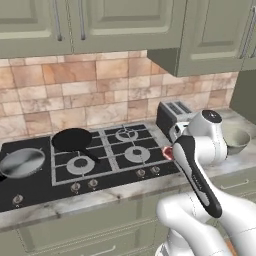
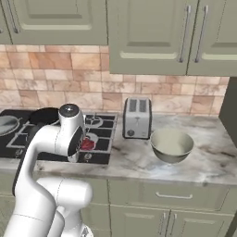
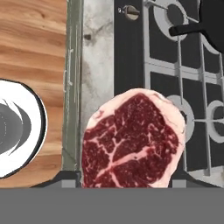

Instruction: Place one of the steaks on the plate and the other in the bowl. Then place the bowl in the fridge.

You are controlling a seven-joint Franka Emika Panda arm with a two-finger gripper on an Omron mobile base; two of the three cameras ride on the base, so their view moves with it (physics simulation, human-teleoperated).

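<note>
A dark red steak [image 3: 133, 140] with pale fat edges hangs just under my hand, above the stove's front right corner. My gripper [image 3: 131, 177] is shut on the steak, with a dark finger at each side of it. From the base views the steak shows as a small red patch [image 1: 167, 152] [image 2: 88, 143] beside my white wrist. The beige-grey bowl [image 1: 236, 140] [image 2: 172, 144] stands empty on the marble counter to the right of the toaster. The fridge's dark side [image 2: 229, 109] rises at the counter's right end. The plate is out of view.
A black pan [image 1: 73, 139] [image 2: 44, 115] sits on a rear burner and a silver pan [image 1: 21, 162] at the stove's left. The toaster [image 1: 172, 116] [image 2: 137, 118] stands between stove and bowl. Wall cabinets hang overhead. Wooden floor [image 3: 35, 48] lies before the counter.
</note>
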